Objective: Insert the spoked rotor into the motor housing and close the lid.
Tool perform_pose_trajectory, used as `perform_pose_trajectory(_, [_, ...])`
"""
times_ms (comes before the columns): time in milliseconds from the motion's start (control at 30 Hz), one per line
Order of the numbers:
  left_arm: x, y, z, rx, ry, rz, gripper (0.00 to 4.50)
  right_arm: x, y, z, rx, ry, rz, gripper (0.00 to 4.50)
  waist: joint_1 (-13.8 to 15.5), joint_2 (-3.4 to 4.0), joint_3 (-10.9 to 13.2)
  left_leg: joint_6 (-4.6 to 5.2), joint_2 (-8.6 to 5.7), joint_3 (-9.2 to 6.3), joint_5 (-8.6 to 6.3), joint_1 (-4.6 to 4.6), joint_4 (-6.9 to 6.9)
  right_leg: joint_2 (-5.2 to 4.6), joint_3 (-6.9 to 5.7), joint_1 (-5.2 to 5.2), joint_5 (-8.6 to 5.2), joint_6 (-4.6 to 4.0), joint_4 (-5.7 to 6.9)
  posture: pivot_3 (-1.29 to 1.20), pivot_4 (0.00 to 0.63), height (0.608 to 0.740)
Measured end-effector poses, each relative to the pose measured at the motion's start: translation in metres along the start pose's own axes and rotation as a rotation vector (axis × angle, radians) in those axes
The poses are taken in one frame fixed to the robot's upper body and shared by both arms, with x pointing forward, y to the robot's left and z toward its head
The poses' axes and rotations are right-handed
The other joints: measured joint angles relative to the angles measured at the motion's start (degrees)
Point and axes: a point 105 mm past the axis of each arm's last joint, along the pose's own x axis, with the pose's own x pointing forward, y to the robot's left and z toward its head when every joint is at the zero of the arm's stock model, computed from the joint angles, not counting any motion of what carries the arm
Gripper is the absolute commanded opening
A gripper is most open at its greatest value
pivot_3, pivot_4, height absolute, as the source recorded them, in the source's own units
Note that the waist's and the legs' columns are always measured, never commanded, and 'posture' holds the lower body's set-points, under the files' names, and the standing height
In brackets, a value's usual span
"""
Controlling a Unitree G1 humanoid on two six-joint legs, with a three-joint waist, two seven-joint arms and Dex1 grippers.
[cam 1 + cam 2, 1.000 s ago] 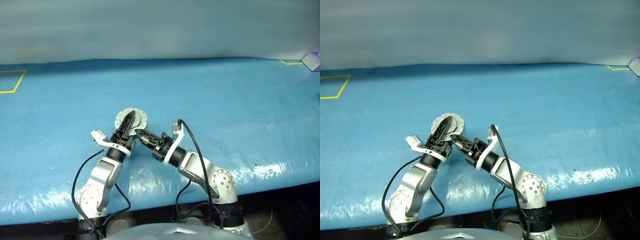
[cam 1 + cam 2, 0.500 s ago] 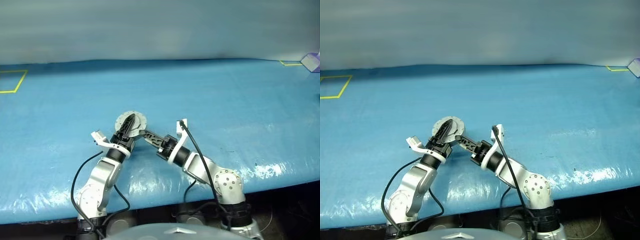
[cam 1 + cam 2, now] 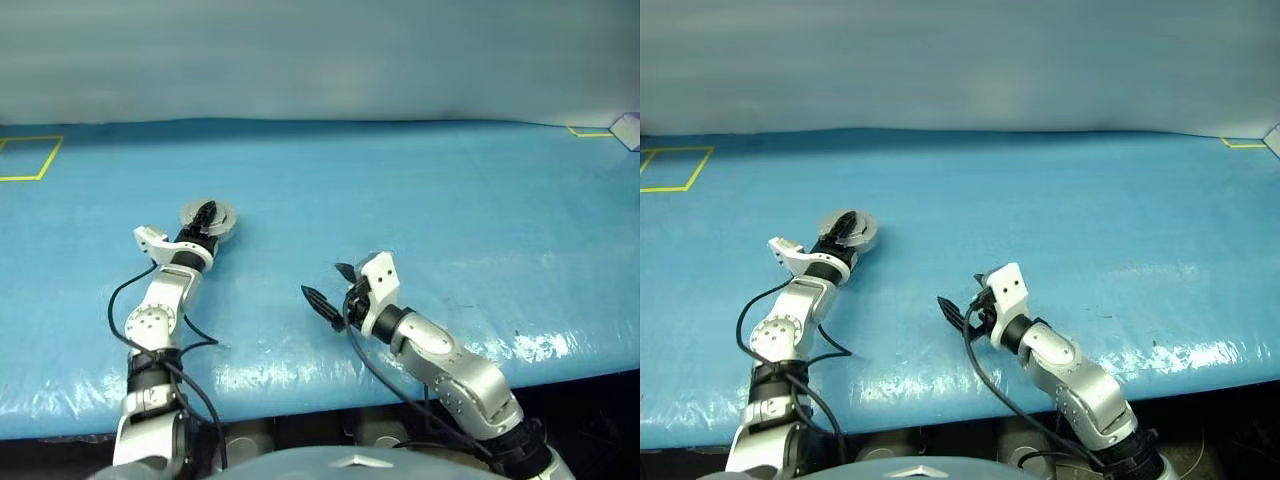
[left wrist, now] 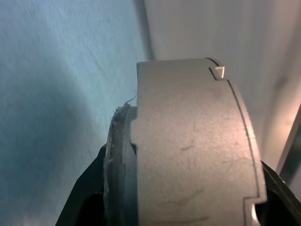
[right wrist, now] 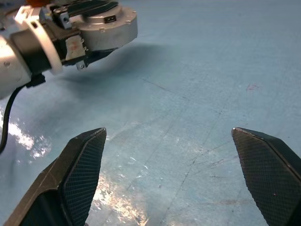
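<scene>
Left pincer [image 3: 205, 214] grips the motor housing [image 5: 101, 26], lid shut. Right pincer [image 5: 176, 181] hangs wide open, empty. With only one pincer holding it over the bench [image 3: 450, 190], the housing could slip.

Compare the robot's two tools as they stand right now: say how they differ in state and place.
The left tool is closed on the motor housing; the right tool stands wide open and empty. The left tool reaches far out to the left over the blue table; the right tool sits nearer the robot's body. Both have two black fingers.
</scene>
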Motion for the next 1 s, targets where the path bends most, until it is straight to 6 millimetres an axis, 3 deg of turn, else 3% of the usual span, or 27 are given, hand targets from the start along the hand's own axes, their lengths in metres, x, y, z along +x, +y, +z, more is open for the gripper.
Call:
perform_pose_trajectory(233, [0.053, -0.005, 0.001, 0.055, 0.036, 0.054, 2.46, -0.003, 0.001, -0.018, -0.116, 0.007, -0.068, 4.5, 0.1, -0.41, 0.2, 0.0, 0.0, 0.01, 0.0, -0.04, 0.02, 0.01, 0.01, -0.03, 0.09, 0.14, 0.0, 0.0, 0.15, 0.74])
perform_pose_trajectory(400, [0.07, -0.012, 0.003, 0.093, 0.023, 0.08, 2.46, -0.002, 0.0, -0.02, -0.12, 0.019, -0.09, 4.5, -0.4, -0.42, 0.2, -0.01, 0.02, 0.0, 0.0, -0.04, -0.04, 0.01, 0.01, -0.07, 0.14, 0.22, 0.01, 0.0, 0.15, 0.74])
perform_pose_trajectory(567, [0.072, -0.005, 0.007, 0.17, 0.016, 0.142, 2.46, -0.004, -0.001, -0.025, -0.101, 0.038, -0.111, 4.5, -0.6, -0.42, 0.2, -0.01, 0.03, -0.01, -0.01, -0.03, -0.05, 0.0, 0.01, -0.09, 0.15, 0.23, 0.02, 0.0, 0.15, 0.74])
perform_pose_trajectory(767, [0.071, -0.006, 0.022, 0.314, 0.005, 0.178, 4.39, 0.0, 0.004, -0.022, -0.083, 0.031, -0.104, 4.5, -1.2, -0.39, 0.2, -0.03, 0.07, 0.03, 0.0, 0.22, -0.05, 0.0, 0.02, 0.03, 0.16, 0.26, 0.13, 0.0, 0.15, 0.74])
perform_pose_trajectory(1000, [0.045, 0.01, 0.051, 0.428, 0.0, 0.21, 4.45, 0.005, 0.008, -0.021, -0.08, 0.041, -0.077, 4.5, -2.6, -0.3, 0.1, -0.04, 0.15, 0.27, -0.01, 0.62, -0.16, -0.01, 0.25, 0.18, 0.19, 0.25, 0.26, 0.0, 0.15, 0.74])
